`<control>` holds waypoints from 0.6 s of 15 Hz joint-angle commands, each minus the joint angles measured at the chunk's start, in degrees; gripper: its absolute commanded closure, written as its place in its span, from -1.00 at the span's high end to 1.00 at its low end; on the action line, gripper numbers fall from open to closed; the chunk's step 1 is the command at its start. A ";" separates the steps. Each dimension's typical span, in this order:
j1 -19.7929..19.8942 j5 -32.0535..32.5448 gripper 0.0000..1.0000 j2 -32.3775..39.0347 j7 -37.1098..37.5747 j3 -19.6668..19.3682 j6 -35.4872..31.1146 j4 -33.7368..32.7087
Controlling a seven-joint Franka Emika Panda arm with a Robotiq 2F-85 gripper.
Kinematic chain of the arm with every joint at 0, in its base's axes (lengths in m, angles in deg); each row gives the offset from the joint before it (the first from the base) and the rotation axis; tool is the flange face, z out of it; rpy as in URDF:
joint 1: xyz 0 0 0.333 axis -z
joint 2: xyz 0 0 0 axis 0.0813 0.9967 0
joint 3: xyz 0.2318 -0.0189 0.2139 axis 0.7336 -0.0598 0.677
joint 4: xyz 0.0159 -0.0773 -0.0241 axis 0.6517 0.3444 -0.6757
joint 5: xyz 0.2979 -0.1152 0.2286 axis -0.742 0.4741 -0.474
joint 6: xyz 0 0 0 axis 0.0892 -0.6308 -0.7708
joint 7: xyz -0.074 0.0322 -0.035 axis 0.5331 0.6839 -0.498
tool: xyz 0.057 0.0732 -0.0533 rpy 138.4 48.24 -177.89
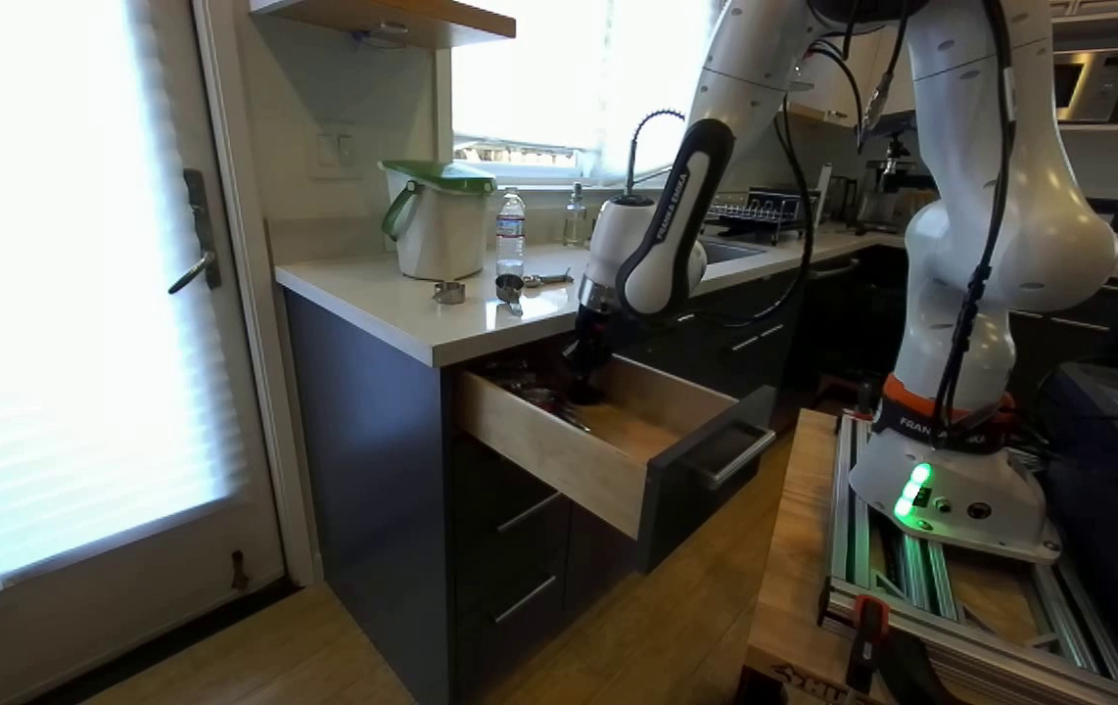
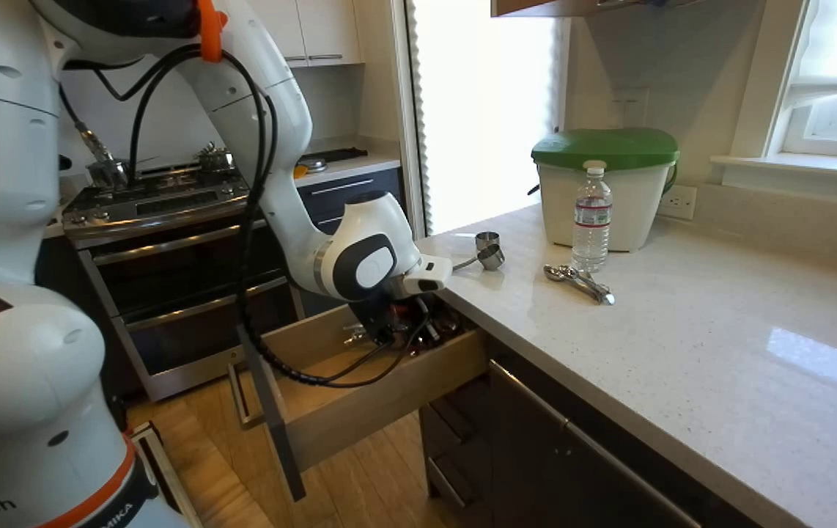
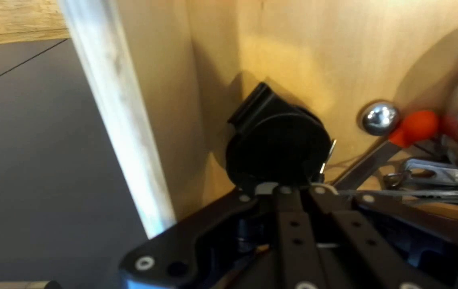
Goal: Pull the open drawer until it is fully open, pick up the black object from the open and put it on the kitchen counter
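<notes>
While the gripper (image 3: 299,184) is pointing down into the pulled-out drawer (image 1: 549,452), its jaws are standing narrow and, as far as dark on dark is showing, pinching the edge of the rounded black object (image 3: 279,148). To one side of the jaws, an orange-ended tool (image 3: 417,126) is lying among metal utensils (image 3: 447,176); above their level, the kitchen counter (image 2: 719,330) is bearing a water bottle (image 2: 592,227) and a green-lidded bucket (image 2: 635,202).

In an exterior view I look over the drawer (image 1: 551,448) toward the window (image 1: 530,78); in an exterior view, just past my arm (image 2: 15,345) toward the stove (image 2: 184,257). Both share drawer and counter (image 2: 682,345); my wrist view looks closely down into the drawer.
</notes>
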 commanded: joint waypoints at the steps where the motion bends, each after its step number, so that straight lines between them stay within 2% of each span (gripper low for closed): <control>1: -4.18 -2.56 -1.00 3.32 0.16 -3.33 -2.62 -1.01; 4: -4.72 -4.83 -1.00 3.64 -0.61 -2.69 -1.94 -0.99; 9: -3.59 -7.62 -1.00 1.34 -1.09 -0.54 2.92 -0.22</control>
